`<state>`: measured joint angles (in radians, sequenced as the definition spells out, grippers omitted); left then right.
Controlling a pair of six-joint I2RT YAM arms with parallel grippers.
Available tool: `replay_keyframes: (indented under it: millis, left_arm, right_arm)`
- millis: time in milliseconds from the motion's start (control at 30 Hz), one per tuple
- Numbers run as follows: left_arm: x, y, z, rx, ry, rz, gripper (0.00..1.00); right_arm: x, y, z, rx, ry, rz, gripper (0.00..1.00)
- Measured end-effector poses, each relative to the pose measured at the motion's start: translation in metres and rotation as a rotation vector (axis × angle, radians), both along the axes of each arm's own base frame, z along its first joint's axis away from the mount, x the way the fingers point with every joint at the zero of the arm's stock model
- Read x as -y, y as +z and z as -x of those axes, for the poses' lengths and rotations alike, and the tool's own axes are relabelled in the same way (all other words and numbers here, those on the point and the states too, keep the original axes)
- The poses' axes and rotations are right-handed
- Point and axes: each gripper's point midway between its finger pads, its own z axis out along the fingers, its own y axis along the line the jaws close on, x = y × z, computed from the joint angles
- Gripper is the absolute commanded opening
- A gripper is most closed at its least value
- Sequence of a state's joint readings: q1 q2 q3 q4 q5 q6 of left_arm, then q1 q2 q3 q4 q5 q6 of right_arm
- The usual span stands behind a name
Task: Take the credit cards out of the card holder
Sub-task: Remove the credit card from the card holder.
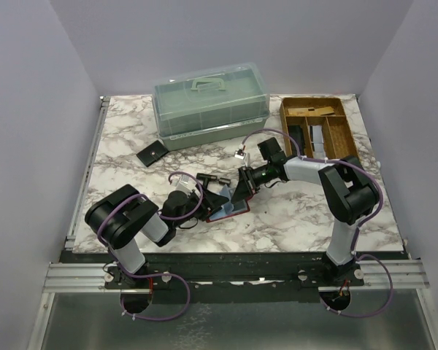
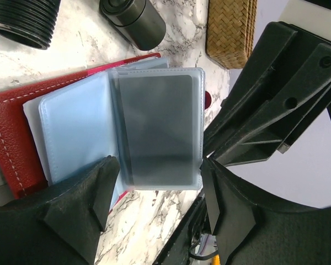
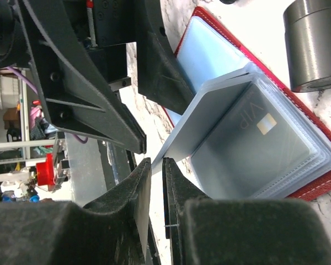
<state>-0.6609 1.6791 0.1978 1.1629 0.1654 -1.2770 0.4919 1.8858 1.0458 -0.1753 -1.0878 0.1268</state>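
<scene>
The silvery grey credit card (image 2: 154,130) sits in a clear sleeve (image 2: 196,127) of the open red card holder (image 2: 11,138), mid-way across the marble table (image 1: 299,219) between pale lilac walls (image 1: 226,36). My left gripper (image 2: 159,164) stands wide, straddling that sleeve. My right gripper (image 3: 156,165) is almost closed at a sleeve corner, and I cannot tell if it grips anything.

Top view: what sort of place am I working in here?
Probably a robot test booth: plain white walls close in a marble-pattern table, and a metal rail runs along its near edge.
</scene>
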Motion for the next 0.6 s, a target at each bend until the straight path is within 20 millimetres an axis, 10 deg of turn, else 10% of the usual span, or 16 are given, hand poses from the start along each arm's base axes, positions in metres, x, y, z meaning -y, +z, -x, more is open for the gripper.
replay_keyframes:
  millis: [600]
  left_arm:
    - [0.003, 0.009, -0.002, 0.019, -0.002, 0.04, 0.99]
  right_arm:
    - [-0.008, -0.004, 0.009, 0.024, 0.039, 0.006, 0.09]
